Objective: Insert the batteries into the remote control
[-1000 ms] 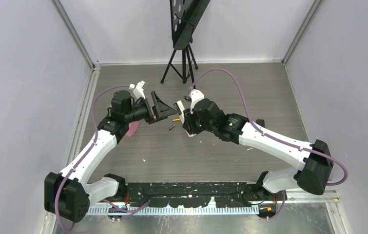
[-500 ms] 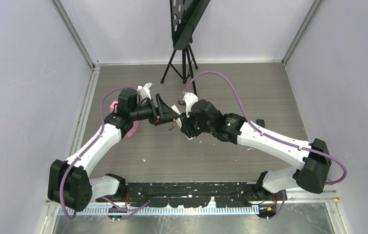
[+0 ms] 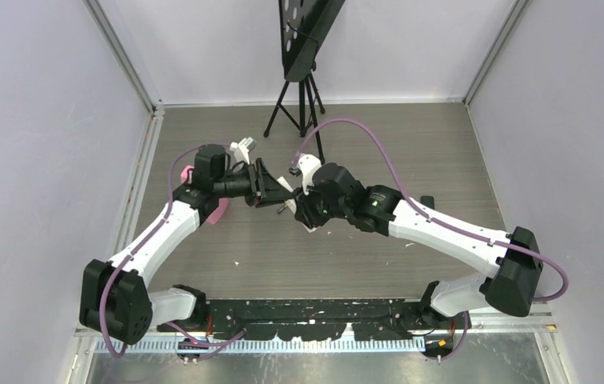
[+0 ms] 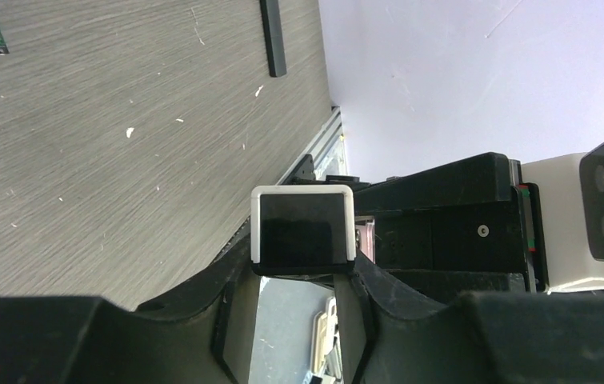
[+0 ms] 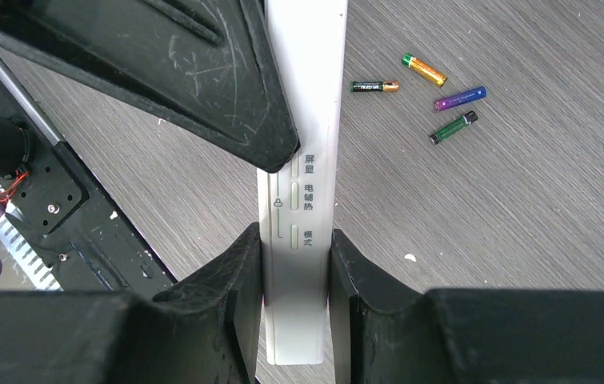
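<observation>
- Grey wood-grain table point(image 3: 378, 152) lies under both arms, with pale walls point(image 3: 34, 160) on three sides.
- Right gripper point(image 5: 294, 237): its jaws are partly closed and clamped on the two sides of the white remote control point(image 5: 302, 72), just beside the labelled buttons, as they were a second ago.
- Left gripper point(image 4: 301, 270): its jaws gaped wide a second ago and are now closing on the remote's other end.
- Left arm point(image 3: 162, 232) has moved slightly closer to the right gripper. The two grippers now sit nose to nose, with the remote bridging them.
- Four batteries lie loose on the table near the remote, touching neither gripper: black-and-orange battery point(image 5: 374, 86), orange-yellow battery point(image 5: 424, 70), purple battery point(image 5: 460, 98) and green battery point(image 5: 453, 127).
- From above, the batteries that lay in the open gap between the grippers a second ago are mostly hidden beneath them.
</observation>
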### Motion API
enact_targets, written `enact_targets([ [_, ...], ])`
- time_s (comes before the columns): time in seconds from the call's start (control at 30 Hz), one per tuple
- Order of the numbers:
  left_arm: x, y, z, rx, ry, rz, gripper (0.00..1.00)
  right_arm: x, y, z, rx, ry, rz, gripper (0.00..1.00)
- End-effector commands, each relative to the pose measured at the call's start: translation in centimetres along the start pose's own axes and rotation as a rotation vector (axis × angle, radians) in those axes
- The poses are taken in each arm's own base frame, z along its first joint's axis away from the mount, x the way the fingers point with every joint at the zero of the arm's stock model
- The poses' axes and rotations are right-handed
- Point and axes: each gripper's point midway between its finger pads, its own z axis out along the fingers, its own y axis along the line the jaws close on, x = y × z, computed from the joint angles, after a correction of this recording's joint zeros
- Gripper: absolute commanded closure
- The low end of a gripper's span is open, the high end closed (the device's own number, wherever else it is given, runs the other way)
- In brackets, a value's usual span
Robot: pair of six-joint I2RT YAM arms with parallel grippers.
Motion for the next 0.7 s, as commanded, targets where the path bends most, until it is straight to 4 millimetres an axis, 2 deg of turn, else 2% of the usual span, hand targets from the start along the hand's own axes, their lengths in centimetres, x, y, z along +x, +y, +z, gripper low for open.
enact_targets([
  [0.0,0.1,-2.5,-0.4,0.076,0.047,0.028,0.62,-2.4,1.8,-0.8,-0.083,-0.054,-0.043,0.86],
  [0.1,0.0,-2.7,-0.3,0.085,0.056,0.03,0.6,-2.4,1.7,-1.0,-0.082,-0.055,-0.05,0.87],
  [0.17,0.0,-3.0,-0.3,0.099,0.066,0.036,0.74,-2.4,1.7,-1.0,-0.079,-0.054,-0.049,0.86],
  [0.23,0.0,-3.2,-0.3,0.108,0.071,0.042,0.98,-2.4,1.7,-1.0,-0.081,-0.049,-0.048,0.86],
  [0.3,-0.1,-3.4,-0.3,0.121,0.067,0.068,1.0,-2.1,1.7,-1.1,-0.081,-0.035,-0.044,0.82],
  [0.33,-0.2,-3.5,-0.3,0.126,0.06,0.09,1.0,-2.0,1.6,-1.2,-0.077,-0.036,-0.041,0.76],
  [0.4,-0.5,-3.7,-0.3,0.137,0.047,0.15,1.0,-1.9,1.2,-1.7,-0.056,-0.048,-0.02,0.5],
  [0.43,-0.8,-3.8,-0.3,0.142,0.037,0.193,1.0,-2.1,0.8,-2.1,-0.029,-0.064,0.001,0.32],
  [0.5,-1.5,-4.5,-0.3,0.16,0.015,0.258,1.0,-2.5,0.3,-3.3,0.001,-0.102,0.051,0.14],
  [0.57,-2.4,-5.4,-0.2,0.196,-0.008,0.329,1.0,-3.4,0.3,-5.2,0.008,-0.156,0.112,0.07],
  [0.67,-3.2,-6.9,-0.4,0.242,-0.03,0.398,1.0,-5.4,-0.2,-8.2,0.03,-0.271,0.263,0.04],
])
